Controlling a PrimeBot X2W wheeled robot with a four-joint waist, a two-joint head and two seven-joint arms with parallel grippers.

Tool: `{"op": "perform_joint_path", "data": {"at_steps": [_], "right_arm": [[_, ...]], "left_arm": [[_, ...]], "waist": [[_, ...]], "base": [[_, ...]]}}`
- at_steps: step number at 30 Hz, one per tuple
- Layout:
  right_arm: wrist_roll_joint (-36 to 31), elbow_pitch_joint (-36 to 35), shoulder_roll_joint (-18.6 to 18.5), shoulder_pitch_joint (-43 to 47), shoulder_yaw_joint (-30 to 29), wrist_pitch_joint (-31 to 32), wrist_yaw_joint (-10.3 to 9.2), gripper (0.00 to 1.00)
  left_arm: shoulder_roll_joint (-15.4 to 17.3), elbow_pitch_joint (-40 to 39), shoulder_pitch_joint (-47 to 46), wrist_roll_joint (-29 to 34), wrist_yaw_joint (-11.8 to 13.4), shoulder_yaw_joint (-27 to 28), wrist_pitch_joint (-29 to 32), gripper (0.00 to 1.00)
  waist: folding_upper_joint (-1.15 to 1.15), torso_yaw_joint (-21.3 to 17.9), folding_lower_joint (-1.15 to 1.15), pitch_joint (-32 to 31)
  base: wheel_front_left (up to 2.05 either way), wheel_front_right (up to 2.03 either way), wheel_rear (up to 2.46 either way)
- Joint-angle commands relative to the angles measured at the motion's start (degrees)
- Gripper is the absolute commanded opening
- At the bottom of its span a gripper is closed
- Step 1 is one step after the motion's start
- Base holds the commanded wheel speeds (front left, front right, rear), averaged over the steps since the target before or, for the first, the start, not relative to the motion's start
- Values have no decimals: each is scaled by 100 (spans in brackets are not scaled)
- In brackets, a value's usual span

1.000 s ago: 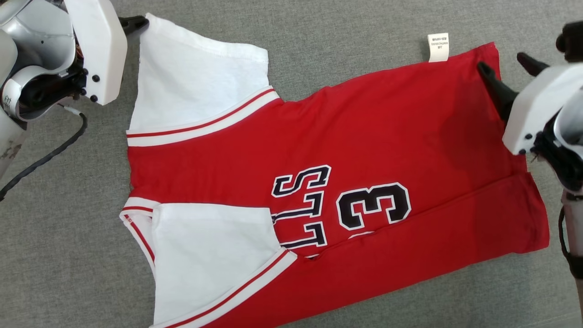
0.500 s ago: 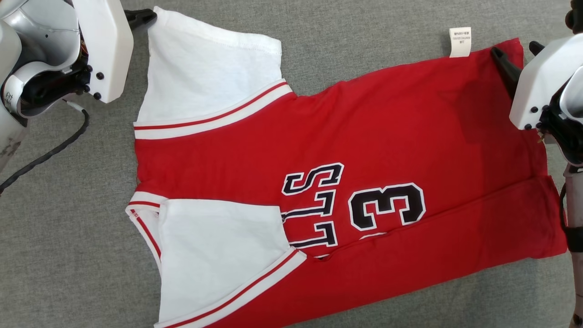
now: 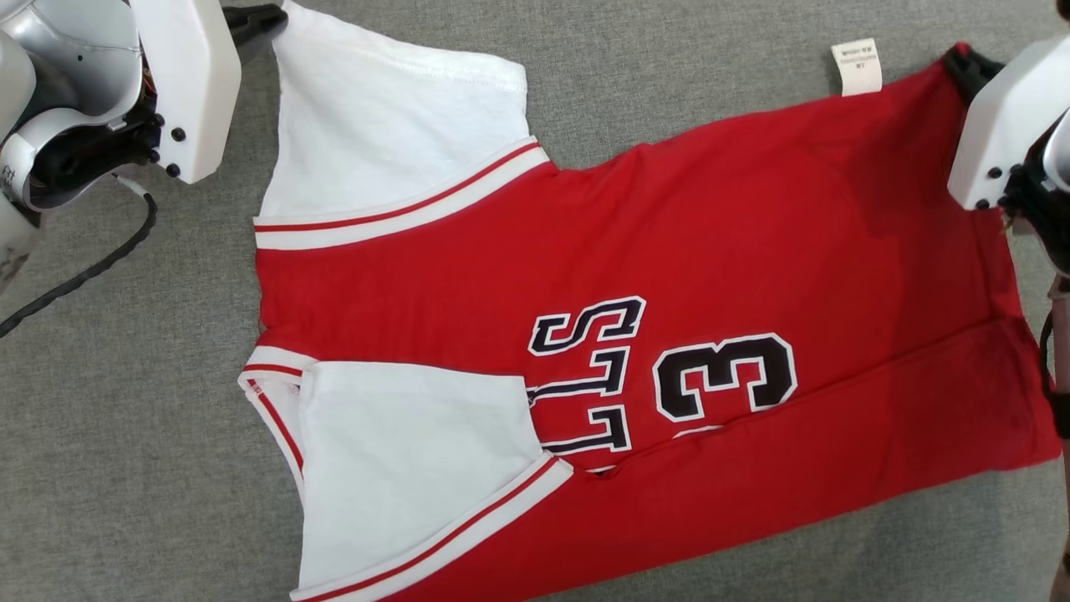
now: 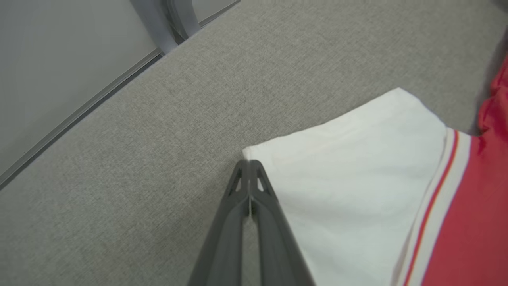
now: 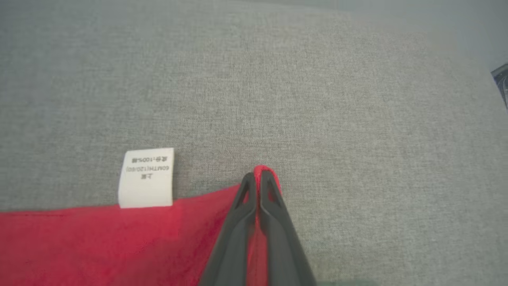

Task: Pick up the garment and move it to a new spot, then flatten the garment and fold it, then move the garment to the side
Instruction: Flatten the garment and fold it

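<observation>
1. The garment (image 3: 752, 251) is a thin jersey, light and limp. With no stiffness it will likely sag and crease between holds, so it is best taken by corners or seams, at two points at once.
2. It lies flat across the middle of the grey bench (image 3: 125, 468), with its near long side folded over the front. The neck points toward the bench's left and the hem toward its right.
3. The left fingers (image 4: 234, 206) are pressed together at the far sleeve's corner, apparently nipping its edge.
4. The right fingers (image 5: 238, 214) are closed on the far hem corner. Red cloth pokes out past their tips, near the care label (image 5: 146, 177).
</observation>
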Motion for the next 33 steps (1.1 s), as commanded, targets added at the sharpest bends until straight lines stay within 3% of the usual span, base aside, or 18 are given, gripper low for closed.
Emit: {"op": "perform_joint_path", "data": {"at_steps": [1, 10, 16, 27, 33], "right_arm": [[35, -29, -15, -89, -26, -80, -5, 0], [298, -10, -54, -244, -226, -864, -6, 0], [1113, 63, -140, -191, -406, -1217, -5, 0], [1808, -161, -688, 559, -655, -1052, -5, 0], [2137, -391, -872, 1159, -906, -913, -5, 0]], "left_arm": [[42, 3, -101, 8, -6, -16, -73, 0], [165, 3, -410, 345, -5, -149, -1080, 0], [247, 4, -491, 388, -4, -240, -1959, 0], [1063, -1229, 14, 350, -4, -605, -2672, 0], [1377, -2048, 625, -43, 217, -626, -2832, 0]], "waist": [[0, 3, 0, 6], [0, 72, 0, 8], [0, 210, 0, -126], [0, 499, 0, -487], [0, 727, 0, -684]], "base": [[0, 0, 0], [0, 0, 0], [0, 0, 0], [0, 0, 0], [0, 0, 0]]}}
